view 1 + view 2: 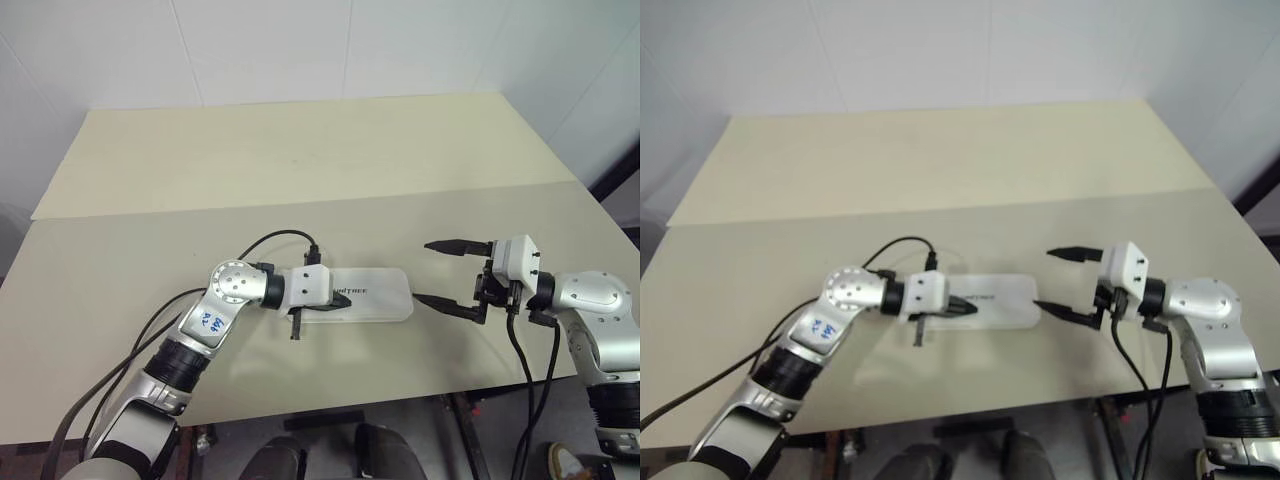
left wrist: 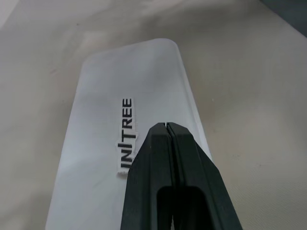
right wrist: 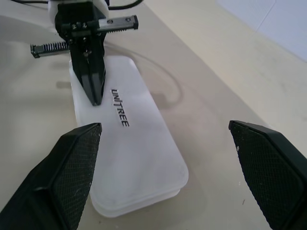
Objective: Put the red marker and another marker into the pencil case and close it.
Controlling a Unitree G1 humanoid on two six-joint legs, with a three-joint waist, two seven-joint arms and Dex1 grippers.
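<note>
The white pencil case (image 1: 385, 298) lies flat on the table with its lid down, and black lettering shows on the lid (image 2: 144, 72). My left gripper (image 1: 345, 298) is shut with nothing between its fingers. Its tips point along the lid at the case's left half, just in front of the lettering (image 3: 120, 114); I cannot tell whether they touch the lid. My right gripper (image 1: 442, 273) stands open just off the case's right end, with its fingers spread wider than the case (image 3: 139, 163). The red marker and the other marker are hidden or out of view.
The beige table (image 1: 300, 160) has a seam running across it behind the case. A black cable (image 1: 270, 240) loops from my left wrist over the tabletop. The table's front edge is close below both arms.
</note>
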